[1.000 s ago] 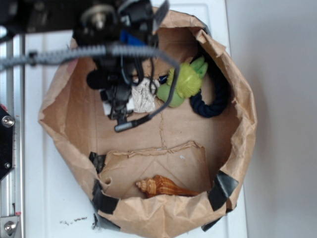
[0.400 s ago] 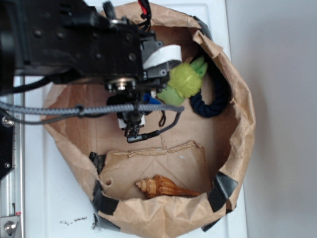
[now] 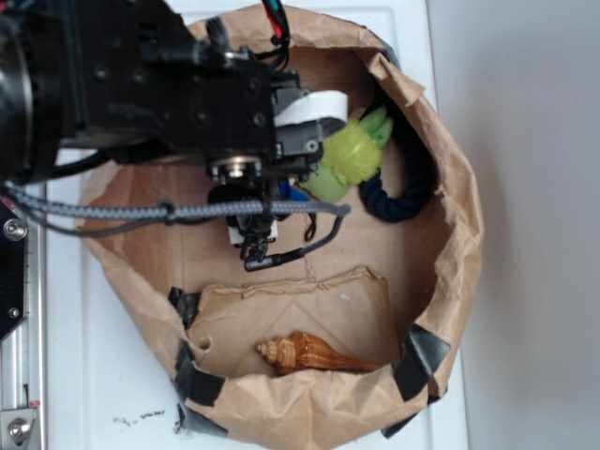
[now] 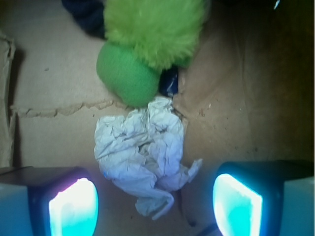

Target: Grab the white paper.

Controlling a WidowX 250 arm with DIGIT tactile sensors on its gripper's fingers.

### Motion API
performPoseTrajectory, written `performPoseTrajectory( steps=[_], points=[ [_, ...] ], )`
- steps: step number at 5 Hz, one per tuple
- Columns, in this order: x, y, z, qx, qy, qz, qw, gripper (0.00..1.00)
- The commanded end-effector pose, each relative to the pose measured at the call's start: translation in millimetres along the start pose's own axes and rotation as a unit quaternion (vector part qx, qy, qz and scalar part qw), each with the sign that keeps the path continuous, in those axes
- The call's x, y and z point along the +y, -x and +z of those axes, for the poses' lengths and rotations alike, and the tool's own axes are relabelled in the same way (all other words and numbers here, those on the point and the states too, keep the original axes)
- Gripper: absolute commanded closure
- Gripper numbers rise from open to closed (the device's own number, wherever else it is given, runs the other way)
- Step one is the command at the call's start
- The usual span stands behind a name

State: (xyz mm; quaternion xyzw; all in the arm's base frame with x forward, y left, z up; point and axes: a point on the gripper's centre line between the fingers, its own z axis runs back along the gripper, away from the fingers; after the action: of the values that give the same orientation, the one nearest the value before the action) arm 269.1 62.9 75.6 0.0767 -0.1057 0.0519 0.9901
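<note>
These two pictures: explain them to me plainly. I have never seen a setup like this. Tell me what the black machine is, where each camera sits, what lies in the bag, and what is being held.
The black machine is a robot arm with a two-fingered gripper. The exterior view looks down from above on an open brown paper bag lying on a white surface; the arm hides much of the bag. The wrist view comes from a camera on the arm, looking down past its fingertips, which glow at the bottom corners.

In the bag lie a crumpled white paper, a green fuzzy toy touching it, a dark blue rope ring and a seashell.

Nothing is held: the gripper is open, with the paper between its fingers.
</note>
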Motion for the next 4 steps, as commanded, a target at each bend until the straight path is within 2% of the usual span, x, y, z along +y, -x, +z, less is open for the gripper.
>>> performPoseTrajectory(
  steps=[1, 2, 4],
  points=[
    [-4, -1, -1, -0.035, -0.011, 0.009, 0.999, 0.00],
    [-7, 1, -11, -0.039, -0.014, 0.007, 0.999, 0.00],
    [-13, -6, -25, -0.028, -0.032, 0.009, 0.999, 0.00]
  ],
)
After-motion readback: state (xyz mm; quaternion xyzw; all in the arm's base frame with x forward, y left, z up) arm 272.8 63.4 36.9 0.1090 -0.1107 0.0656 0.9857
